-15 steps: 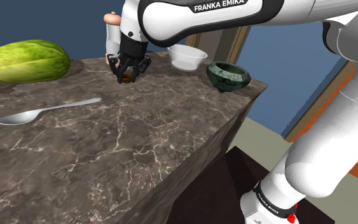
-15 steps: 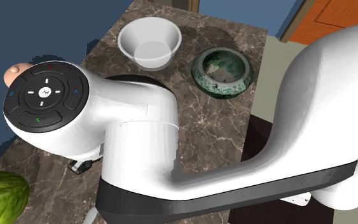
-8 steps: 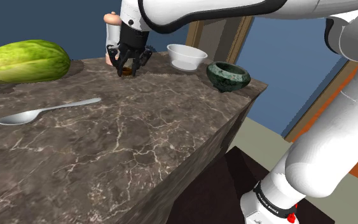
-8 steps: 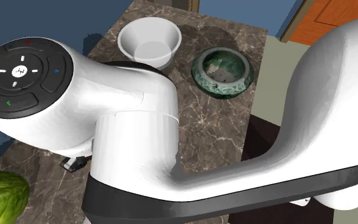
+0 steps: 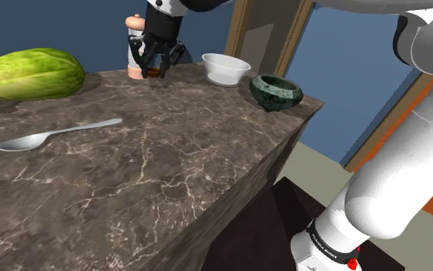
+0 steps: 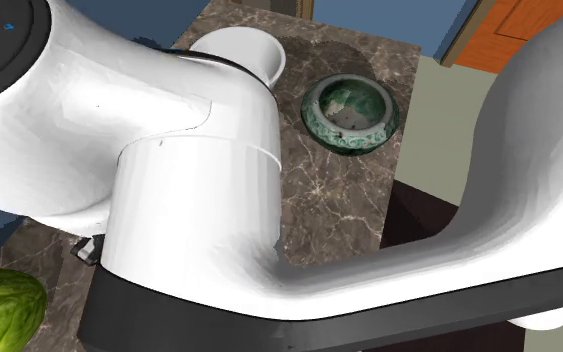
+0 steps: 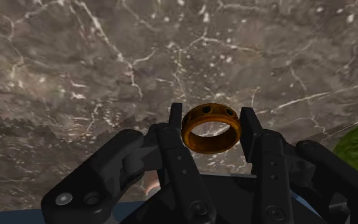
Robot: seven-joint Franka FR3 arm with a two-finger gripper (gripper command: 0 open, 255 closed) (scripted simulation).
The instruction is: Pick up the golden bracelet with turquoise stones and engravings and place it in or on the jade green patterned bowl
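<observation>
While my claw [image 7: 212, 121] clamps the golden bracelet [image 7: 212, 146] between its two fingers, it hangs clear above the dark marble bench [image 5: 168, 154]. Well off to the shoulder view's right, past a white bowl [image 5: 225, 68], the green patterned bowl [image 5: 276, 90] stands near the bench's corner.

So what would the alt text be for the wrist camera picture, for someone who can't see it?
Two black fingers clasp a golden band-shaped bracelet with dark oval stones between them, held above a dark brown marble countertop with white veins.
</observation>
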